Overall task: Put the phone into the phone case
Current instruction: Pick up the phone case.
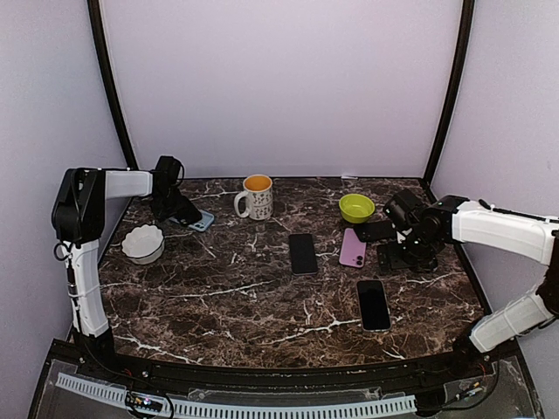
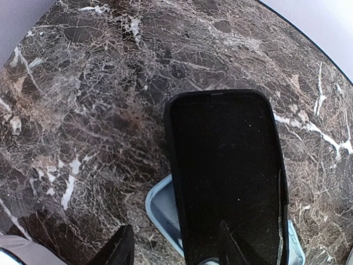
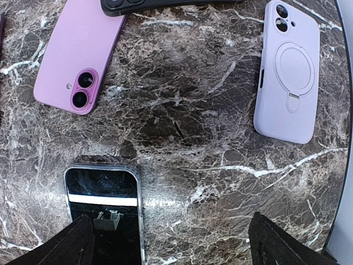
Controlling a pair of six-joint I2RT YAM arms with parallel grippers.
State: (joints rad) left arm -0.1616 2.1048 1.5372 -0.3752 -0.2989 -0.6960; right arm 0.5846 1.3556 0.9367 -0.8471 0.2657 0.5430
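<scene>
Apparently pre-grasp: right gripper [image 3: 172,237] hangs spread wide, holding nothing, above the black-screened, silver-edged phone [image 3: 103,212]. That phone lies flat, apart from the lilac ring-stand phone case [image 3: 287,72], bare marble between. Left gripper [image 1: 179,209] is at a matte black case [image 2: 226,176], well apart from the lilac case; grip unclear. Next probably: descend, pinch the phone's long edges, carry it over.
</scene>
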